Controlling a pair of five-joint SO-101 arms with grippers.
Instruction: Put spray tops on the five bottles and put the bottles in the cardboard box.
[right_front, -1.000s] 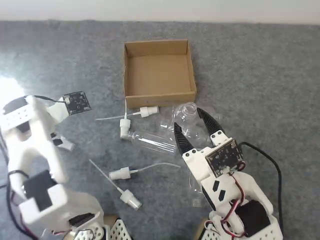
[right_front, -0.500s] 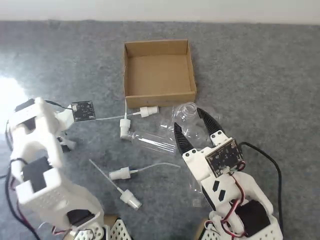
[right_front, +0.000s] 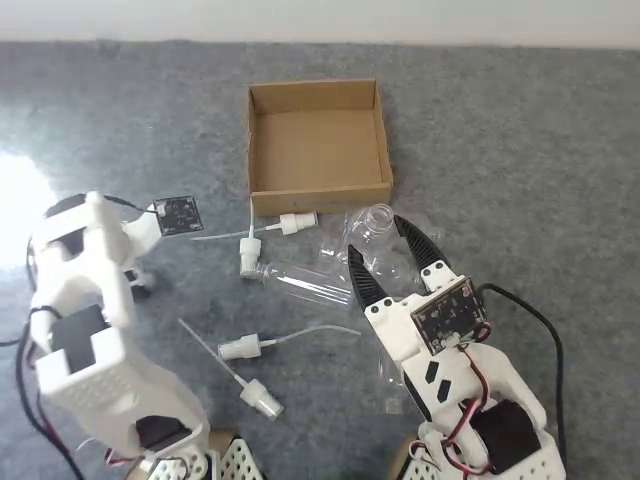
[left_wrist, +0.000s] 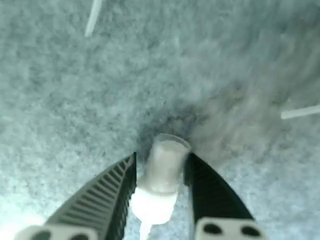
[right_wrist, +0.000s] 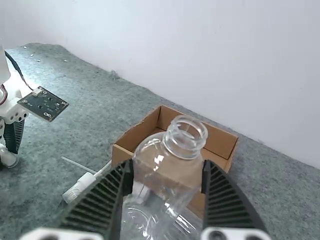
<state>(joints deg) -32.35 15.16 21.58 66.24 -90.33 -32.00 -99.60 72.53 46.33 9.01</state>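
High view: left pincer (left_wrist: 161, 157), closing on spray top (left_wrist: 155, 200), now nearer box (right_front: 320, 196); right pincer (right_front: 376, 237) clasping bottle (right_front: 378, 218).

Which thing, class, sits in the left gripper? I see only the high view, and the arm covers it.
Observer: The left wrist view shows the left gripper closing on a spray top, white base towards the camera.
Operator: Where do the right fingers press the bottle?
Observer: In the right wrist view the right gripper clamps the clear bottle on its body, below the shoulder; the open neck stands past the fingertips.
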